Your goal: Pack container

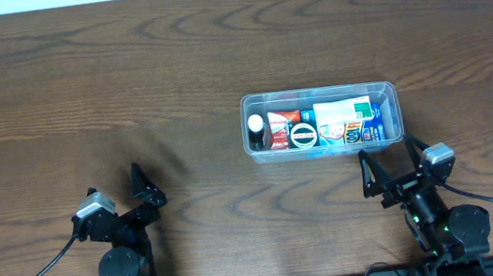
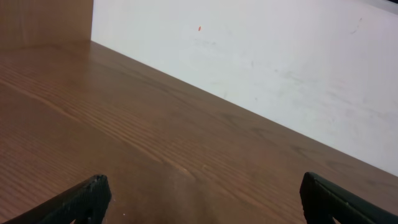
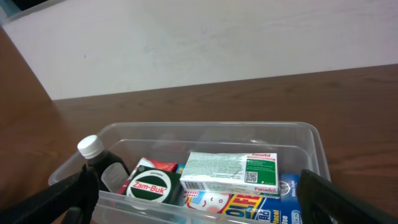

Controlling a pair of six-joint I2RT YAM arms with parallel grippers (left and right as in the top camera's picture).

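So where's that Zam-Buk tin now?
Overhead, the tin lies in the container, on the robot's right, between the dark bottle and the Panadol box.

Right of centre in the overhead frame, a clear container (image 1: 316, 91) is showing a green-and-white Zam-Buk tin (image 3: 151, 185), a white Panadol box (image 3: 230, 171) with a green panel, a blue box (image 3: 267, 208) bearing red-and-yellow lettering, and a dark bottle (image 3: 98, 157) wearing a white cap (image 3: 89, 146). A brown, wavy-grained table (image 1: 126, 77) is stretching beneath.
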